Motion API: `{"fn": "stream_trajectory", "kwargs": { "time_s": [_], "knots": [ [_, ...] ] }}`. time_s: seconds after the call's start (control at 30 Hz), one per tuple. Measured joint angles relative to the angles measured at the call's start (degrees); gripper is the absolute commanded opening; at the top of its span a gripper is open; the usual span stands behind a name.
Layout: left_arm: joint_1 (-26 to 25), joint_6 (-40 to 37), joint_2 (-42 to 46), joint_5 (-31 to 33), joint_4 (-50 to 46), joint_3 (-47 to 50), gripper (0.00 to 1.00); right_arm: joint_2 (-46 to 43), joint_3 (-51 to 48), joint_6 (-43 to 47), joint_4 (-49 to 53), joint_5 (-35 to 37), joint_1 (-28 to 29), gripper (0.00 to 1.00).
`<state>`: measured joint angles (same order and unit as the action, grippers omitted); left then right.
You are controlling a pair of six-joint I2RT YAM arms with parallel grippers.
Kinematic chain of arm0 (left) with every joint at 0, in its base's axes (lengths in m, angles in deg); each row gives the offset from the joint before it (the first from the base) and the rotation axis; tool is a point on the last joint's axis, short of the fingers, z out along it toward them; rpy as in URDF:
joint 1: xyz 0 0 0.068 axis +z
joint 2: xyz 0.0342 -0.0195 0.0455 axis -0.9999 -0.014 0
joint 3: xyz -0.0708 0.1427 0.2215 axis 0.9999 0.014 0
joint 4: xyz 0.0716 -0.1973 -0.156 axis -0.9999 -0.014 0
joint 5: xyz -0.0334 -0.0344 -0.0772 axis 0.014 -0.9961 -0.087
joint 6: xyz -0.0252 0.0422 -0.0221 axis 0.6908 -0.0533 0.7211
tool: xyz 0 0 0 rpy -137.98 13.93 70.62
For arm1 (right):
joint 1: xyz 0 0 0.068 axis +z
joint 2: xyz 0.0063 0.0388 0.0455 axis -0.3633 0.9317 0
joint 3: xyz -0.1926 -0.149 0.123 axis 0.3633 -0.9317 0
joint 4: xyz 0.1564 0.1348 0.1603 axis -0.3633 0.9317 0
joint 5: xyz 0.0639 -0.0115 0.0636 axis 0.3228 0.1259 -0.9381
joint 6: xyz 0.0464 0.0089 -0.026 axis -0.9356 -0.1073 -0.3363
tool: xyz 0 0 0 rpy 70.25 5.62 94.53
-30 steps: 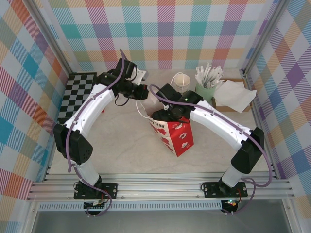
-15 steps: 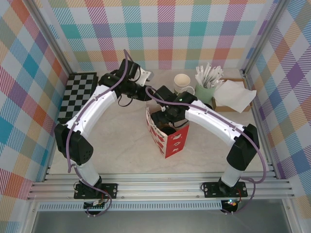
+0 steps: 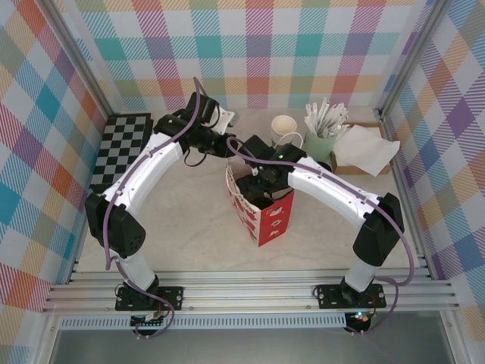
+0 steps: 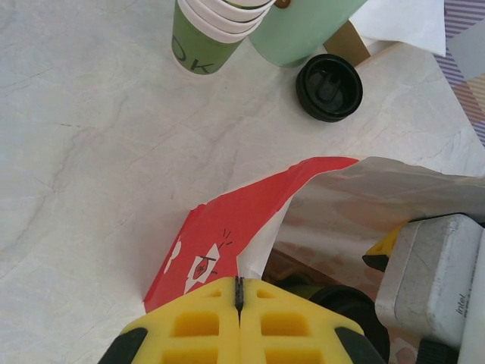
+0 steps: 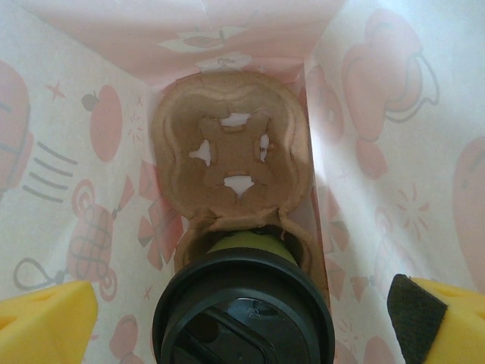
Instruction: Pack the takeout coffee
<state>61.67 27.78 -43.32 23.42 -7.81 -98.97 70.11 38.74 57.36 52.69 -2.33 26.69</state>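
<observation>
The bag (image 3: 273,224) stands upright at the middle of the table (image 4: 91,152), mouth open to the top. The left gripper (image 4: 239,282) comes in from about 11 o'clock of the bag. Its yellow fingers are pressed together on the bag's rim, with the paper's edge pinched between them.

The right gripper (image 5: 242,326) reaches down inside the bag with its jaws spread wide. One finger is at 9 o'clock of the cup (image 5: 242,299) and the other at 3 o'clock, both clear of it, so it grips nothing. The cup, with its black top on, sits upright at the bottom of the bag in one pocket of a brown carrier (image 5: 231,159). The carrier's other pocket, at 12 o'clock of the cup, is vacant.

Out on the table, at 1 o'clock of the bag, is a stack (image 4: 212,34) of open cups. Just beside it, at its 3 o'clock, is a pale green holder (image 4: 303,30). A black lid (image 4: 328,87) lies near the holder's foot, well apart from the bag. I cannot tell whether a cup is under it.
</observation>
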Motion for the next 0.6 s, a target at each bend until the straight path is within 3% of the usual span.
{"fn": "stream_trajectory", "kwargs": {
  "time_s": [0.33, 0.6],
  "knots": [
    [0.0, 0.3, -0.2, 1.2, 0.0, 0.0, 0.00, -3.2, 0.0, 0.0, -0.2, 1.1, 0.0, 1.00],
    [-0.1, 1.6, -0.2, 3.8, 0.2, 0.0, 0.00, -14.3, -5.4, 0.5, -7.6, 2.4, 0.0, 1.00]
  ]
}}
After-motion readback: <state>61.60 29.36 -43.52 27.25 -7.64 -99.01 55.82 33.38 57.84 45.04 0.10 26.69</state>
